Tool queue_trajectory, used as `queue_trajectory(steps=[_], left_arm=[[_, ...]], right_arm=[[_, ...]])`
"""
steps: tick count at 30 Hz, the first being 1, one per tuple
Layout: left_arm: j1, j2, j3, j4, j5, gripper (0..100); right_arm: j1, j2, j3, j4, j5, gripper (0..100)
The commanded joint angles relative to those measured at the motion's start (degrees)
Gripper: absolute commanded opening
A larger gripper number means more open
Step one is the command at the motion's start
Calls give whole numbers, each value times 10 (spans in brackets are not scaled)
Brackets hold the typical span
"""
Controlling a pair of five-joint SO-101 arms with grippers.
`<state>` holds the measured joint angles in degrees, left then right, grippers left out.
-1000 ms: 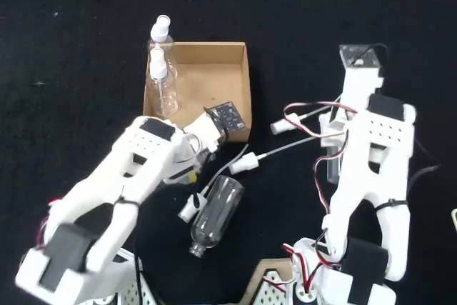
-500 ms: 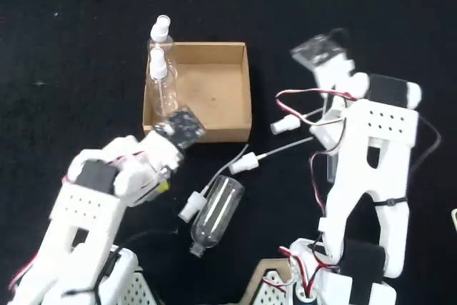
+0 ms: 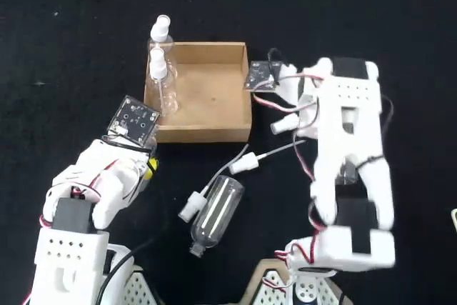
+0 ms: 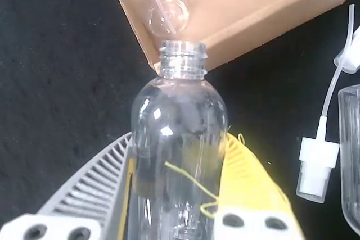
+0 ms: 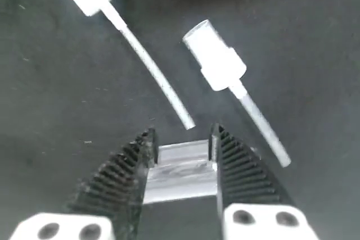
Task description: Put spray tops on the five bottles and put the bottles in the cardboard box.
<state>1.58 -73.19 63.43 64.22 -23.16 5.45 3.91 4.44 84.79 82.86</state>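
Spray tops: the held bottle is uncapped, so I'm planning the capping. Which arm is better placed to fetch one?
Right, probably. The left claw is shut on the uncapped bottle, while the right claw has two loose spray tops lying just ahead of it.

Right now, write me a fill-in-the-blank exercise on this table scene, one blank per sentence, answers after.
1. The left tool grips a clear bottle whose neck carries no ____.
2. A second open bottle lies on its ____ on the table.
3. The loose spray tops on the table number ____.
4. A capped bottle stands ____ the cardboard box.
Missing words: spray top; side; three; inside.
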Motion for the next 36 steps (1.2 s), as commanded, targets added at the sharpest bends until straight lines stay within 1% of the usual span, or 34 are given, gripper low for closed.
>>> queue_trajectory(steps=[1,3,8,12,15,23,28,31,33,34,36], left_arm=[[-8,-13,-3,-14,13,58],[-8,-14,-3,-14,13,58],[-8,-15,-3,-11,14,58],[-8,-15,-2,-10,14,58],[-7,-15,-2,-10,14,58],[-8,-15,5,-8,14,58],[-8,-15,7,-9,14,58],[-8,-15,7,-9,14,58],[-8,-15,7,-9,14,58],[-8,-15,7,-9,14,58],[-8,-15,7,-9,14,58]], right_arm=[[-7,60,-101,-6,30,155],[-13,106,-137,-5,33,155],[-20,197,-171,-4,98,155],[-24,204,-180,12,100,155],[-40,208,-177,30,100,155],[-39,250,-173,-21,99,155],[-25,273,-181,-55,99,155],[-22,284,-180,-59,98,156],[-22,286,-180,-59,84,157],[-22,286,-182,-60,70,161],[-21,286,-182,-62,61,210]])
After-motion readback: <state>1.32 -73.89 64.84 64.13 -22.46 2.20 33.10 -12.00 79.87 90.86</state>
